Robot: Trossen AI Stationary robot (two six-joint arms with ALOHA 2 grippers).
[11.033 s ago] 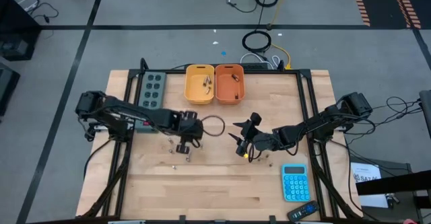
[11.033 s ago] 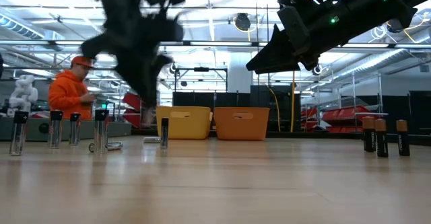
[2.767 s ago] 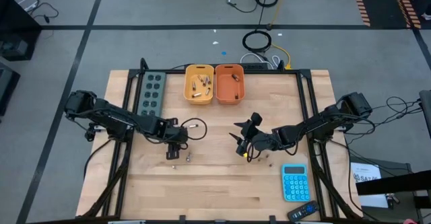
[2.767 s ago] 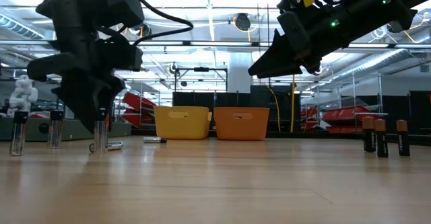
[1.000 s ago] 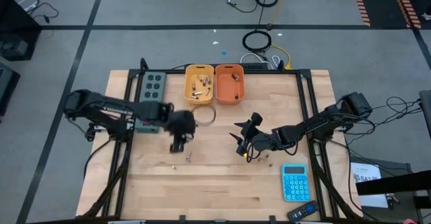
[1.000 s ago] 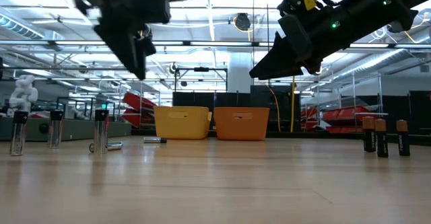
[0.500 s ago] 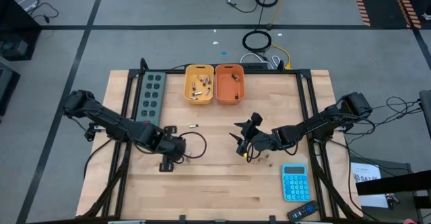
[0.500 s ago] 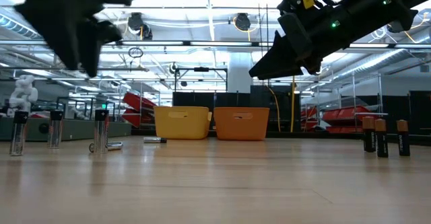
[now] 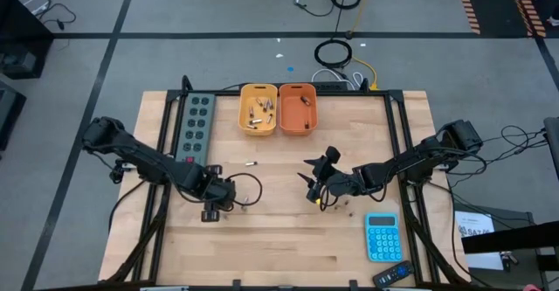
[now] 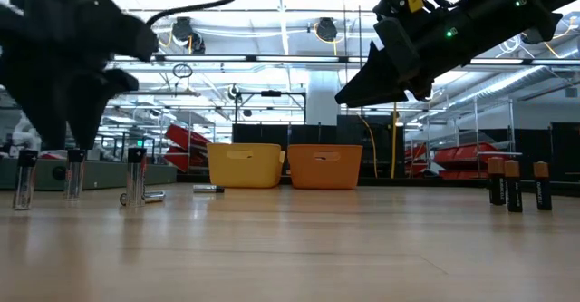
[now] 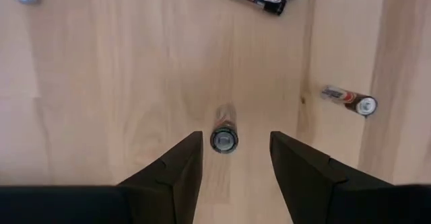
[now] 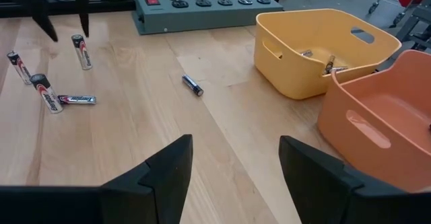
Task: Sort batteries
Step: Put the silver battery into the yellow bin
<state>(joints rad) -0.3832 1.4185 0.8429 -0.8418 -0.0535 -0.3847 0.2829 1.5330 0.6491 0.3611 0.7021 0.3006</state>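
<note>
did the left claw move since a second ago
Yes. In the high view the left claw has come away from the yellow plastic bin, toward the table's near edge, and now hangs open over an upright silvery battery.

The left tool points straight down, fingers spread, at left; the right tool hovers mid-scene, spread.

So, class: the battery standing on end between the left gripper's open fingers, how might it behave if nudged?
The upright battery is tall on a narrow base, so it probably tips. Being a smooth cylinder, it would likely roll across the wooden table. The left gripper has its fingers apart astride it.
</note>
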